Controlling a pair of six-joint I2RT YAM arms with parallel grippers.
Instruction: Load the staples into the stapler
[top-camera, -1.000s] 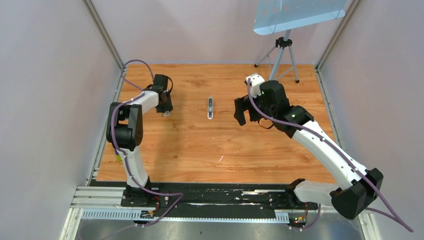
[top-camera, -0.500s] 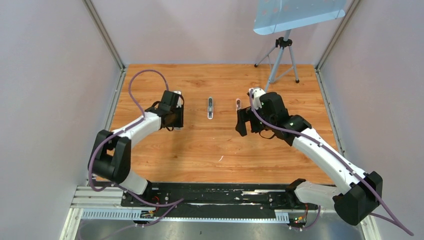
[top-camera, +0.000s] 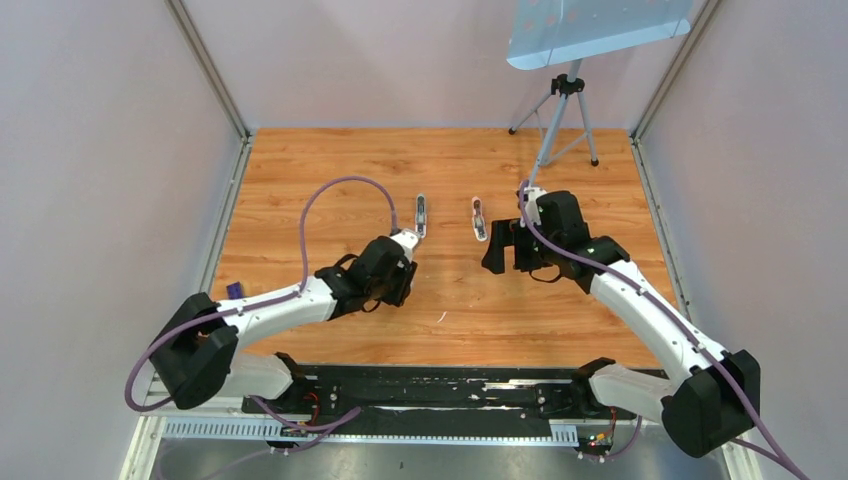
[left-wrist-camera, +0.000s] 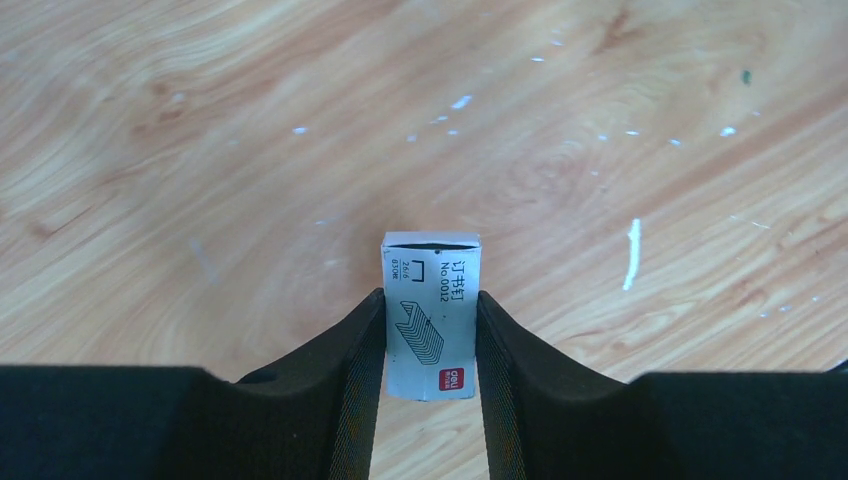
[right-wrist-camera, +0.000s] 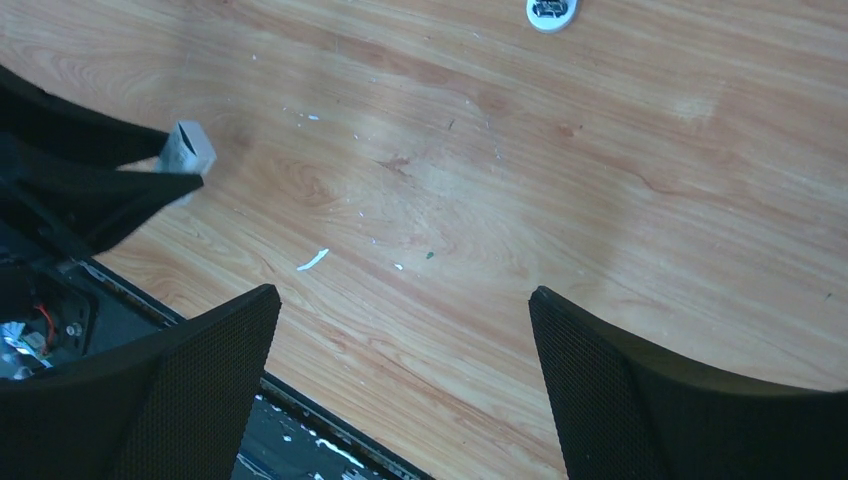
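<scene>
Our left hand (left-wrist-camera: 430, 300) has swung to the middle of the wooden table (top-camera: 330, 170) pinching the small white printed staple box (left-wrist-camera: 431, 270), just short of the slim blue-grey mini stapler (top-camera: 421, 214) lying there, while our right hand (right-wrist-camera: 402, 300) gapes wide and empty, so we judge unpacking the unseen staples comes next.

The small white box (left-wrist-camera: 431, 315) carries "订书钉 No.0012" printed sideways; a small red tag on it reads "deli"; the finer print beside is too small to read.

- My right wrist view cuts off the stapler (right-wrist-camera: 552, 10) at its top edge.
- My left gripper (left-wrist-camera: 430, 297) hides the lower sides of the white box (left-wrist-camera: 432, 262).
- From above, the pink piece (top-camera: 479, 218) looks too tiny to tell.
</scene>
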